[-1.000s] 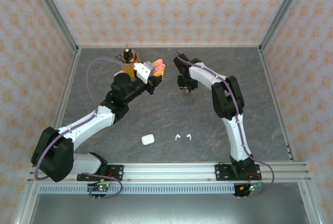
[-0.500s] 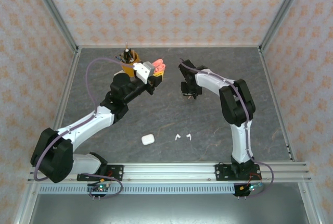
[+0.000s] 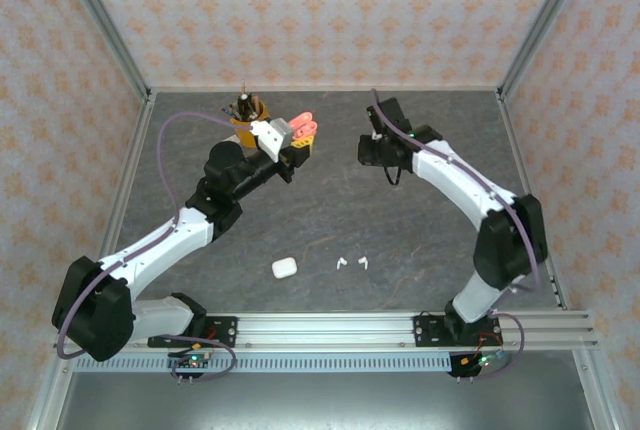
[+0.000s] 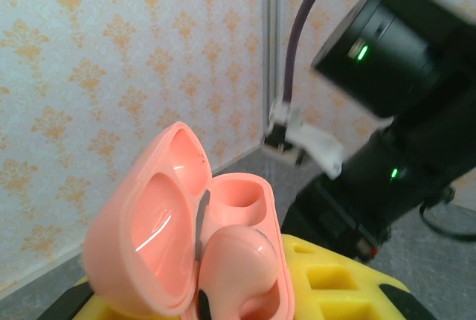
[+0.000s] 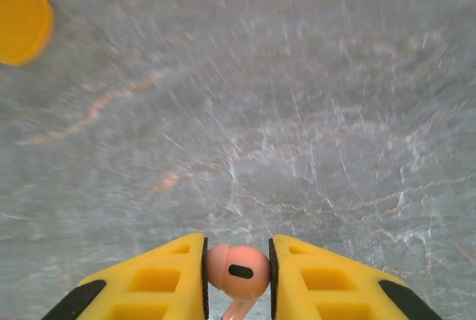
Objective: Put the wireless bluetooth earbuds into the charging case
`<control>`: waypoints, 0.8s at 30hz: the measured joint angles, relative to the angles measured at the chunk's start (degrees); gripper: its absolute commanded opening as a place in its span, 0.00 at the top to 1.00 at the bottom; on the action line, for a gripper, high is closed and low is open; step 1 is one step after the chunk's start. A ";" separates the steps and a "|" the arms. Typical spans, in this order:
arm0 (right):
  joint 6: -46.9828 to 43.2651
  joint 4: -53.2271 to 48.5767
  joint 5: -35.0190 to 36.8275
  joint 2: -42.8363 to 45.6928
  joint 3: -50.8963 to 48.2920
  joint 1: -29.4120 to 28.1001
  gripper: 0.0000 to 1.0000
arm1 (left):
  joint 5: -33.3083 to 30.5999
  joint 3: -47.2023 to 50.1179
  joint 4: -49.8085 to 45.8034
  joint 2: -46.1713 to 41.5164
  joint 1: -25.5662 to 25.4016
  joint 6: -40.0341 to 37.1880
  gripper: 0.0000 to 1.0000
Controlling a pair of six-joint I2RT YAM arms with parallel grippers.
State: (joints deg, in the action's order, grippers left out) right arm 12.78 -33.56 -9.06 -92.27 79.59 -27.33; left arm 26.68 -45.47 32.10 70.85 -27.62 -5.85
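While the left end effector (image 3: 300, 136) pinches the open pink case (image 4: 186, 238) between its yellow fingers (image 4: 349, 290), the bottom edge of the left wrist view cuts off the base of the case and the spot where the fingers meet it. One pink earbud (image 4: 236, 257) sits in the nearer well with its stem hidden inside. The farther well (image 4: 236, 199) stands hollow, and the lid (image 4: 149, 223) leans open toward the left of that view. Behind the case, blurred, is the black bulk of the right arm (image 4: 401, 59) with two green lights. From above, the case is a small pink shape at the left fingertips, near an orange cup (image 3: 245, 118) whose dark contents are too small to make out. The right end effector (image 5: 238, 264) is pressed onto the other pink earbud (image 5: 238, 269). Its bud end faces outward with a dark oval on it, and its stem runs off the bottom of the right wrist view. It hangs above bare gray table (image 5: 297, 112), apart from the pink case. An orange blur (image 5: 21, 16) sits in that view's upper left corner. Near the table's front edge lie a white case (image 3: 284, 267), too small to tell how its lid stands, and to its right two white earbuds (image 3: 341, 263), set slightly apart.
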 measured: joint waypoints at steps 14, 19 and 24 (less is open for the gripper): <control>-4.68 3.93 -0.79 14.32 3.74 -5.01 0.73 | 2.99 0.00 -3.19 -0.02 -0.92 -0.28 1.00; -6.93 5.40 -1.84 15.89 5.57 -7.65 0.73 | 3.17 -0.46 -4.42 0.07 -1.64 -0.63 1.00; -9.81 6.38 -2.67 16.44 5.75 -10.84 0.73 | 3.39 -1.36 -4.48 0.90 -2.40 -0.72 1.00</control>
State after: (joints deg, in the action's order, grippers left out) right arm 2.96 -27.18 -11.73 -75.83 85.34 -38.17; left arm 30.06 -46.83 27.62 71.75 -30.02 -6.57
